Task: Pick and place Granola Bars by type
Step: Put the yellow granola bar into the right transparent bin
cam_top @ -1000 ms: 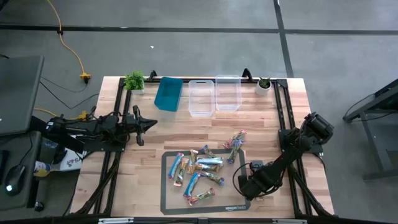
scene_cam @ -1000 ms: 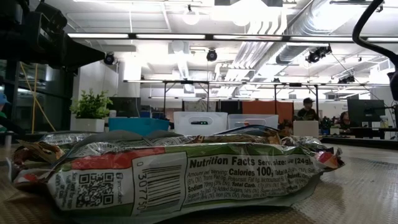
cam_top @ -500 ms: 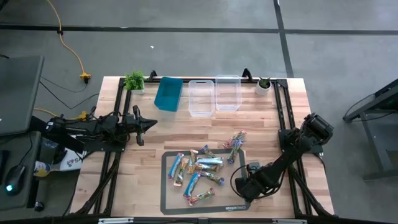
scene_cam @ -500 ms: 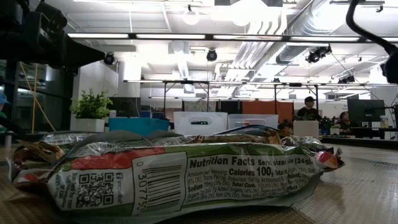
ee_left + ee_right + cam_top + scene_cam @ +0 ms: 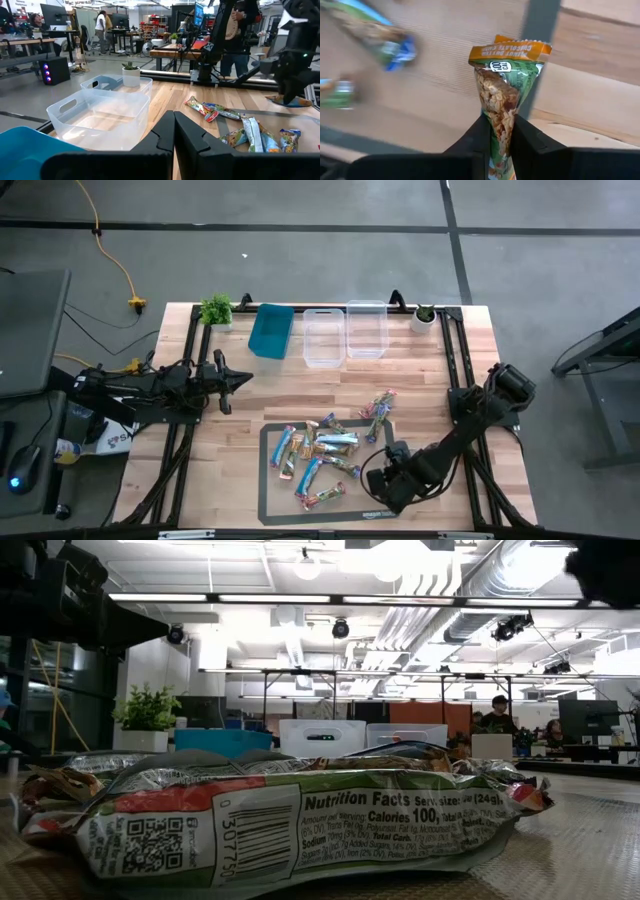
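Table (image 5: 240,395): grey mat (image 5: 268,498) carries the loose Granola Bars (image 5: 318,452). Only the wrist views reveal the right gripper (image 5: 496,131) pinched onto an orange-topped bar (image 5: 507,75), above the mat's edge. Left gripper (image 5: 240,379): fully closed, empty, table's left side.

Wooden table (image 5: 250,400) on grey floor. Dark mat (image 5: 268,500) at the front middle of the table. Along the far edge: leafy plant (image 5: 216,310), teal bin (image 5: 270,330), two clear bins (image 5: 323,337) (image 5: 366,328) side by side, small potted plant (image 5: 424,315). Yellow cable (image 5: 115,262) on the floor beyond the table's left corner. Monitor (image 5: 30,330) and mouse (image 5: 14,482) off to the left. Low view: open workshop, ceiling lights, ducts, seated person (image 5: 495,715) far back. Left wrist view: people standing (image 5: 102,25) among desks.
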